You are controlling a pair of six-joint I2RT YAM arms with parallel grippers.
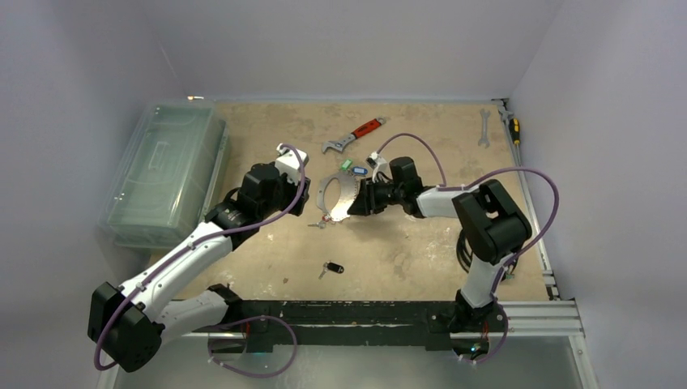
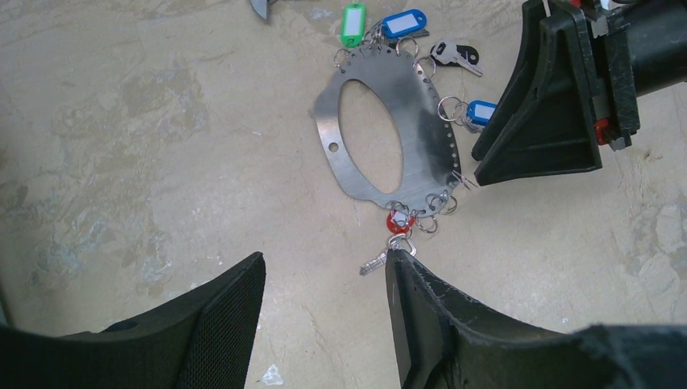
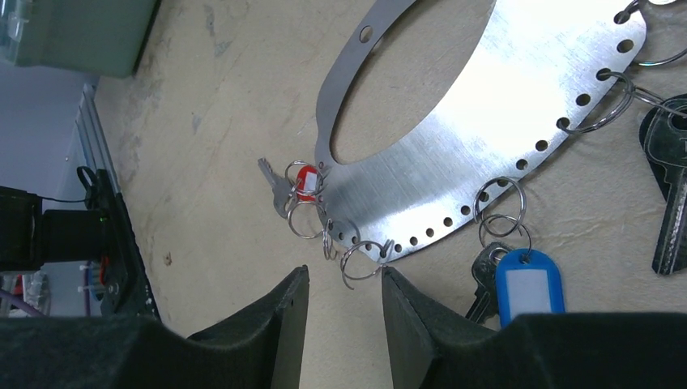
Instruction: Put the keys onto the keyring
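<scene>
The keyring (image 1: 334, 197) is a flat silver plate with an oval opening, lying mid-table. It also shows in the left wrist view (image 2: 429, 138) and the right wrist view (image 3: 486, 130). Small split rings hang from its edge holes, holding a red-tagged key (image 2: 397, 222), a green tag (image 2: 353, 23), blue tags (image 2: 403, 23) and a black-headed key (image 2: 456, 54). Another black-headed key (image 1: 332, 267) lies loose nearer the bases. My left gripper (image 2: 324, 271) is open and empty, its right fingertip beside the red-tagged key. My right gripper (image 3: 344, 279) is open, with an empty split ring (image 3: 364, 259) just ahead of its tips.
A red-handled wrench (image 1: 356, 134) lies behind the keyring. A silver spanner (image 1: 484, 128) and a screwdriver (image 1: 512, 123) lie at the back right. A clear plastic box (image 1: 162, 170) stands along the left edge. A blue-tagged key (image 3: 528, 284) lies by my right finger.
</scene>
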